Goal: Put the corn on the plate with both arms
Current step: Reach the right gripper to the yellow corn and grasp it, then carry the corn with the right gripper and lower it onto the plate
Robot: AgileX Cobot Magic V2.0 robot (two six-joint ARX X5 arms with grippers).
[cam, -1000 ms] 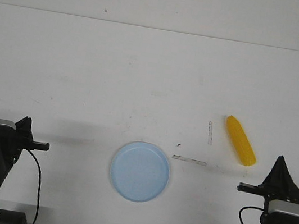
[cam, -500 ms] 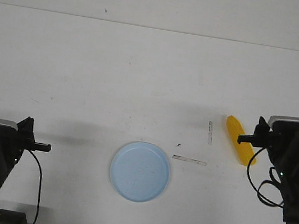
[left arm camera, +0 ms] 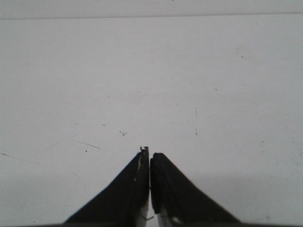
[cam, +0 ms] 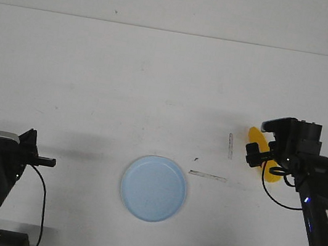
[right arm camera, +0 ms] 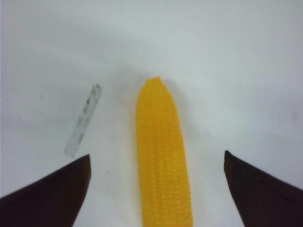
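Front view: corn (cam: 255,138) lies on the table (cam: 128,73) at mid-right of frame, mostly hidden behind the right gripper (cam: 257,154), which hangs over it. Right wrist view: corn (right arm camera: 161,156) runs up the centre between the two fingers (right arm camera: 52,194), jaws spread wide, not touching it; a pale strip (right arm camera: 83,120) lies just beside it. Plate (cam: 153,188) sits lower centre, well apart from the corn. Left gripper (left arm camera: 149,189) at lower left, jaws pressed together, holding nothing.

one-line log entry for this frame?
phase: approach | right gripper: open, straddling corn, no contact | left gripper: shut, idle | plate: empty
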